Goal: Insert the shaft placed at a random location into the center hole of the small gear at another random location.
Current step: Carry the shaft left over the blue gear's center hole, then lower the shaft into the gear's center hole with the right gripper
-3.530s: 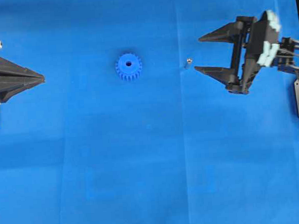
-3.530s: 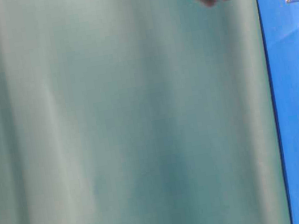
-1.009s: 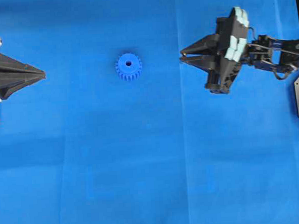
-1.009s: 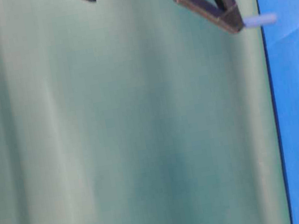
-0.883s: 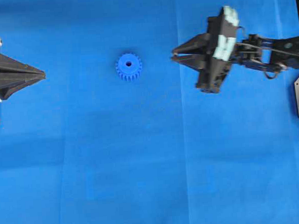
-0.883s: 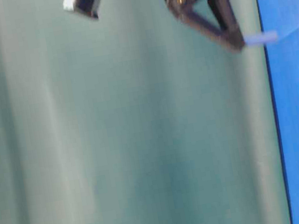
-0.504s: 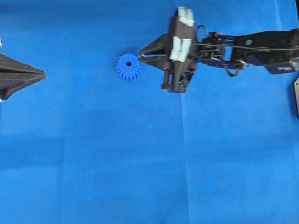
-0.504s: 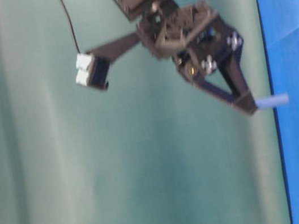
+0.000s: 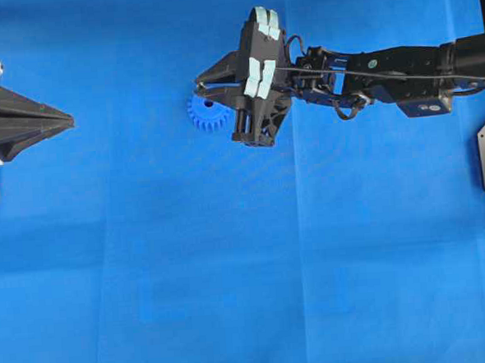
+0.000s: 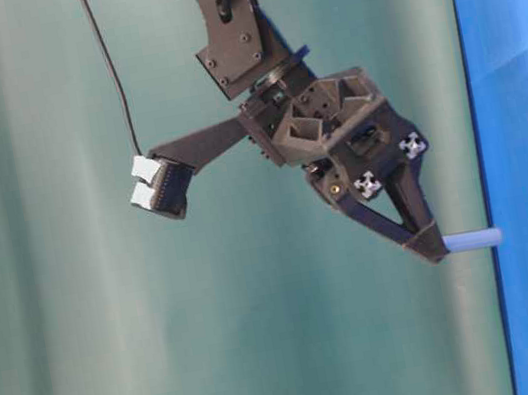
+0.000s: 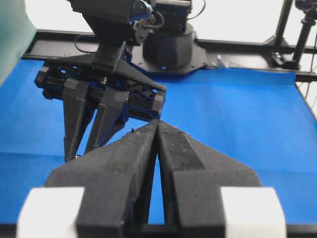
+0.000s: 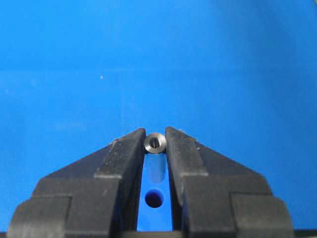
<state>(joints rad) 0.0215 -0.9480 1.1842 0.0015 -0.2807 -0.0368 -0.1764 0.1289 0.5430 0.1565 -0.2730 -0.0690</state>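
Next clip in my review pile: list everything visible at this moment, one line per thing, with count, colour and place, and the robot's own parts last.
small gear: one, bright blue, on the cloth left of centre overhead, partly under the right tool's tips.
center hole: one, dark, seen between the right tool's fingers in the right wrist view.
shaft: one, silvery-grey end, clamped at the right tool's tips, held above the cloth beside the gear.
cloth: one, blue, covering the table.
backdrop: one, green, behind the table-level view.
left tool: one, black, shut, at the left edge, holding nothing.
right tool: one, black, shut on the shaft, over the gear.
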